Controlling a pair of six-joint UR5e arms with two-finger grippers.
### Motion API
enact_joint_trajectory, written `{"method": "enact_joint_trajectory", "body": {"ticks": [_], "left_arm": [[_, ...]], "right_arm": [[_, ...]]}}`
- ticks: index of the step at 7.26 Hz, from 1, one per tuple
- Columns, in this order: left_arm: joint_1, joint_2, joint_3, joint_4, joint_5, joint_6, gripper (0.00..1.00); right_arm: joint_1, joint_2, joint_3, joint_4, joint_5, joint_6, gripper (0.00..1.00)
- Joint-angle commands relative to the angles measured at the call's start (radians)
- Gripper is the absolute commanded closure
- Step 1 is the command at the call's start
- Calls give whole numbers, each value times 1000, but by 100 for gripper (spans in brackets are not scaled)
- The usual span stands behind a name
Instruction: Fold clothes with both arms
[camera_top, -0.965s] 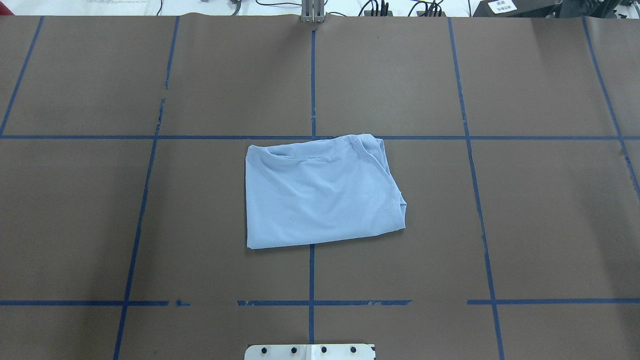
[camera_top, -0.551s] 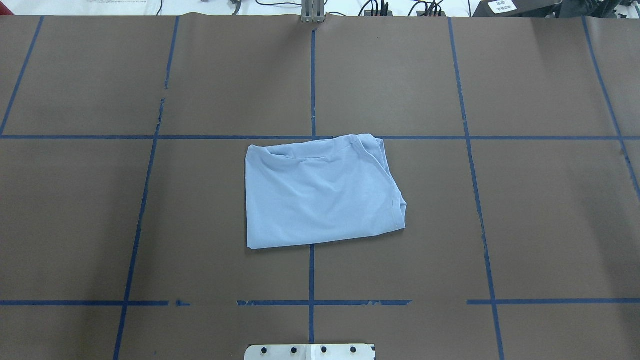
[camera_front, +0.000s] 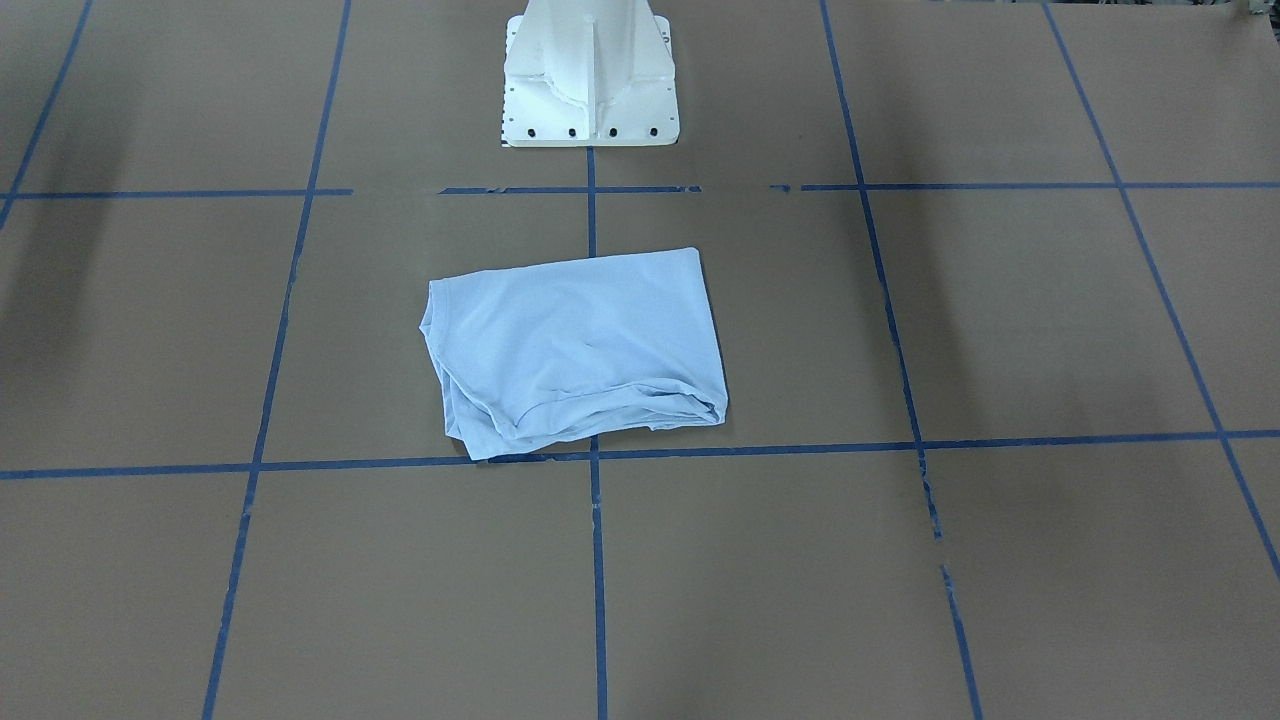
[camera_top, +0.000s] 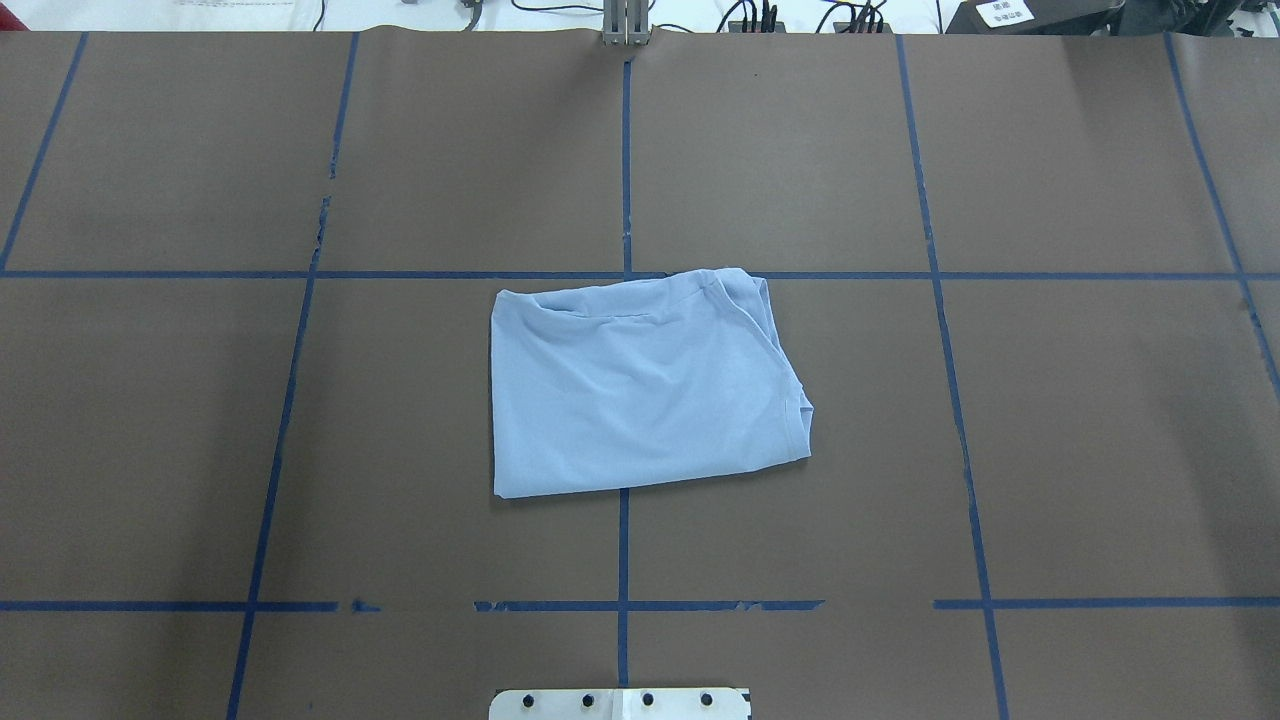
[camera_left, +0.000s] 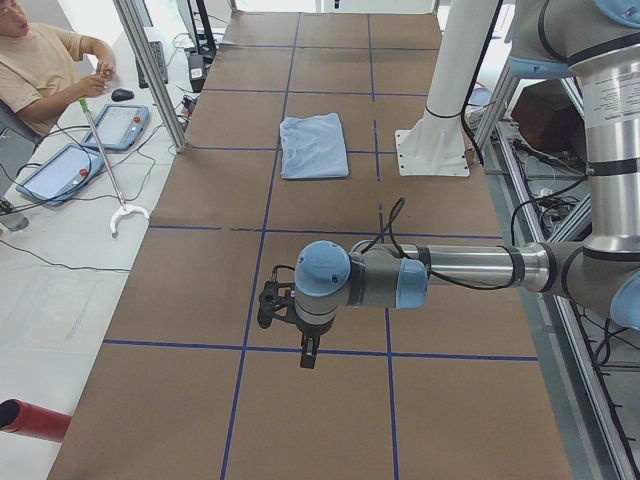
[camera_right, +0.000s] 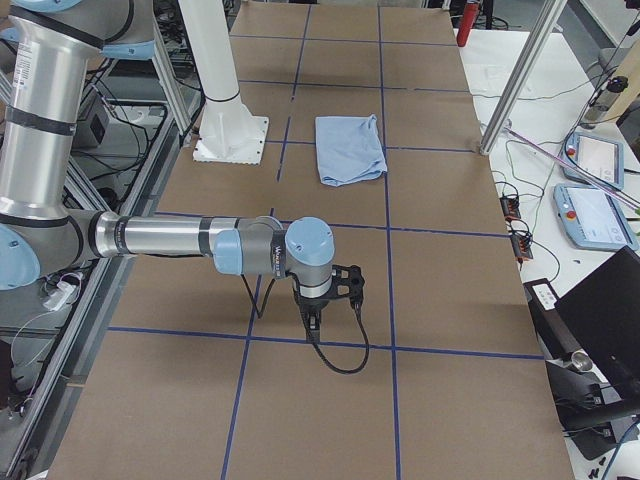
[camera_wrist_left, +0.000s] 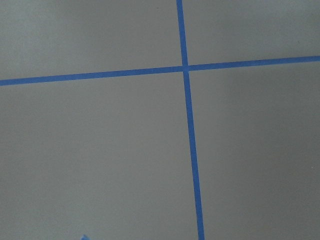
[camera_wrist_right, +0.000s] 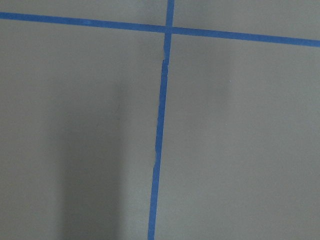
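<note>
Plainly, in the front-facing view the light blue T-shirt (camera_front: 575, 345) lies as a compact, several-layered rectangle on the brown surface (camera_front: 900, 600). It sits near the middle, just this side of the white pedestal (camera_front: 590, 70), and its bunched, thicker edge touches a blue tape line (camera_front: 800, 448) on the near side. No arm enters this view. The overhead view shows the same bundle (camera_top: 640, 385), slightly skewed, with a stitched hem at its right corner and loose layers along its far edge; no chest print or tag faces up. Nothing stands over the cloth. I judge the folding to be done, or very nearly: the sleeves and body are tucked in, and at most a squaring of the untidy far edge is left. In the left-end view the left arm (camera_left: 450, 268) reaches across the near part of the surface, and the left tool (camera_left: 307, 358) points down above bare paper, well apart from the shirt, which lies far along the surface. A person (camera_left: 35, 60) sits at the far left. In the right-end view the right arm (camera_right: 170, 240) mirrors it, with the right tool (camera_right: 312, 325) over bare paper near a tape line. Both tools look empty and touch no cloth, but I cannot tell from these side views whether their fingers are spread or pressed together. Both wrist views show only paper and crossing tape, with no fingers.
</note>
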Motion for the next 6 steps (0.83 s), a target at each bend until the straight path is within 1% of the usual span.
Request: {"method": "enact_joint_trajectory", "body": {"ticks": [1,6], "left_arm": [[0,1,-1,0,42,2,0],[1,-1,-3,-8,39,5,0]], "right_arm": [[0,-3,-1,2,0,3,0],[0,-3,-3,2,0,1,0]]}}
